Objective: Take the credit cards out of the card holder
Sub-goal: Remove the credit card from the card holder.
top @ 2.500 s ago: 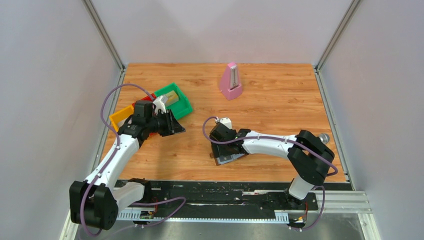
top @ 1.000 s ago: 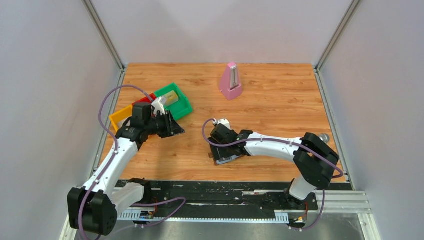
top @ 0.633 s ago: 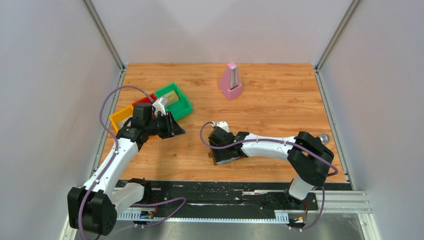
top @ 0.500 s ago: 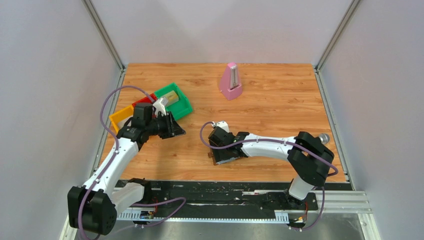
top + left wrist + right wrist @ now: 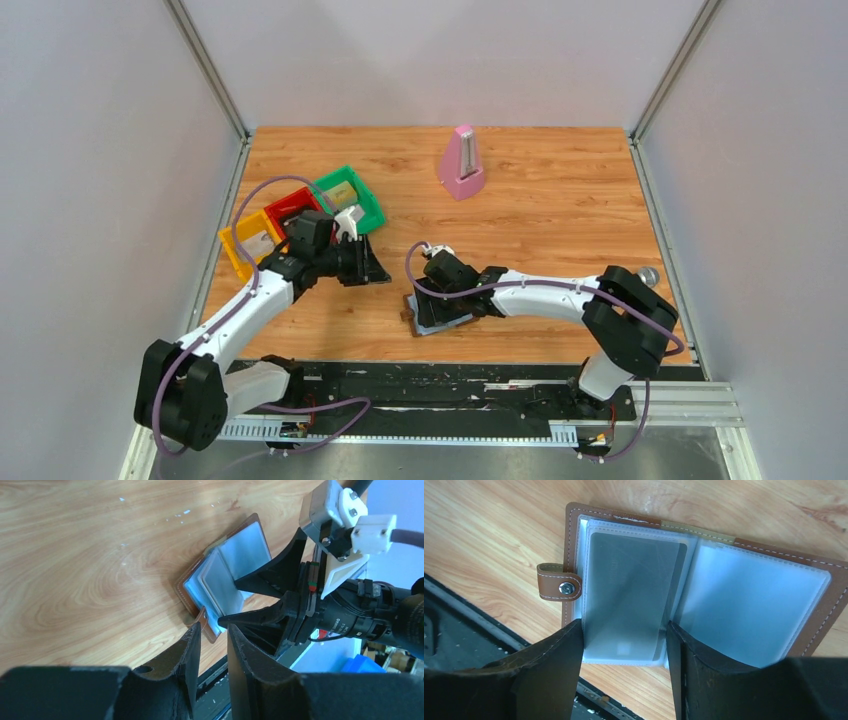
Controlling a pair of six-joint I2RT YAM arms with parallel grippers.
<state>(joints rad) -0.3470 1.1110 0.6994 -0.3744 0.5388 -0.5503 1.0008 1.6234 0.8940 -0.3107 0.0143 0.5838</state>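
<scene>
The card holder [image 5: 769, 547] lies open on the wood, brown rim round grey-blue sleeves, clasp tab [image 5: 556, 582] at its left. A grey credit card [image 5: 634, 590] sits inside the left sleeve. My right gripper [image 5: 624, 630] comes down on that sleeve, a finger pressed against each long edge of it. In the top view the card holder [image 5: 425, 322] is near the front edge under the right gripper [image 5: 436, 300]. My left gripper [image 5: 378, 272] hovers just left of it. In the left wrist view the left gripper [image 5: 214, 626] has a narrow empty gap and points at the card holder [image 5: 250, 545].
A pink metronome [image 5: 462, 162] stands at the back. Green [image 5: 368, 212], red [image 5: 285, 203] and yellow [image 5: 236, 250] trays sit at the left; a tan rounded object [image 5: 340, 193] lies in the green one. The black rail [image 5: 450, 385] runs along the front edge.
My left arm has moved slightly right toward the card holder. The right gripper's jaws have narrowed onto the sleeve, and the holder has slid a little left.
</scene>
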